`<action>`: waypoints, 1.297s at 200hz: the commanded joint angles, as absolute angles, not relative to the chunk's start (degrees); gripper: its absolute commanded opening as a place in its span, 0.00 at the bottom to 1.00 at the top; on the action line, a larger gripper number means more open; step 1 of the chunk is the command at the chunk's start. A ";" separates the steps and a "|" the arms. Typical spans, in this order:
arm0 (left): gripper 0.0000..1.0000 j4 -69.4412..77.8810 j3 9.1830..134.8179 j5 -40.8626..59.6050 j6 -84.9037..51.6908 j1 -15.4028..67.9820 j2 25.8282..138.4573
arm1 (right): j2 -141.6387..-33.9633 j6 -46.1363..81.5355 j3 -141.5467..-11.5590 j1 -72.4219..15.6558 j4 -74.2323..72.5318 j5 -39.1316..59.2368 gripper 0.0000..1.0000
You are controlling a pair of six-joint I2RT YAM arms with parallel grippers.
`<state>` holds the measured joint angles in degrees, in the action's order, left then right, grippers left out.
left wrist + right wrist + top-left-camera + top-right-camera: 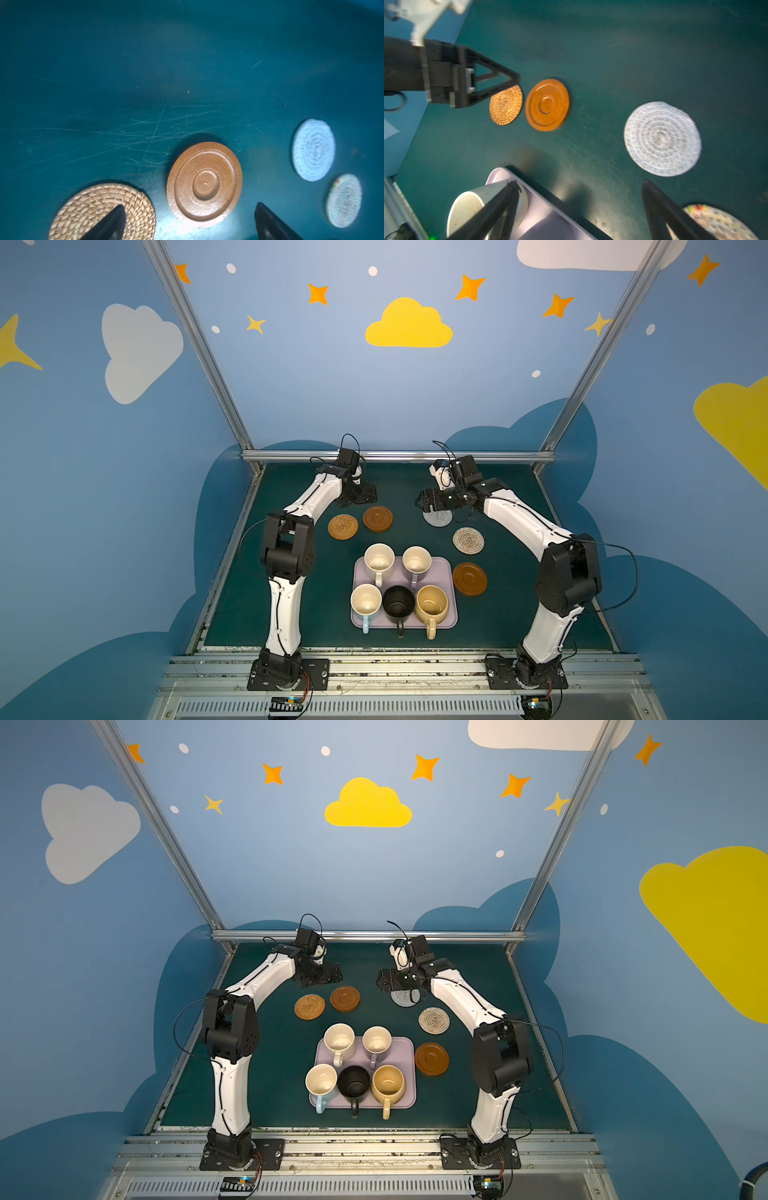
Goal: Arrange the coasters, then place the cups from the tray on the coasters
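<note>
Five coasters lie apart on the green table: orange-brown woven [343,526], brown wooden [377,518], grey-white woven [437,517], beige woven [468,540] and a second brown wooden one [470,579]. The lilac tray [444,569] holds five upright cups: cream speckled [379,559], lavender [416,561], light blue [365,600], black [398,601] and mustard-tan [432,605]. My left gripper [368,492] hangs open and empty just behind the far wooden coaster [204,184]. My right gripper [420,502] is open and empty beside the grey-white coaster [662,138].
The aluminium rail [399,456] and blue back wall close the table's far edge right behind both grippers. Both arms arch forward from bases at the near edge, flanking the tray. Bare green table [405,497] lies between the two grippers.
</note>
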<state>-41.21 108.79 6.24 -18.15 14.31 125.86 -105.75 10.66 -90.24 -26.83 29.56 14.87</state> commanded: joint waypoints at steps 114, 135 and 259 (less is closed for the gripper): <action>0.64 -53.08 123.69 2.26 -10.66 18.17 139.96 | -107.58 11.55 -90.79 -26.79 33.13 15.42 0.91; 0.64 -54.23 123.85 -0.94 -10.28 18.91 140.43 | -106.93 11.91 -90.33 -26.42 33.16 15.47 0.91; 0.55 -57.00 119.18 -6.96 -10.03 23.54 138.74 | -103.12 13.18 -85.03 -24.52 30.23 14.94 0.92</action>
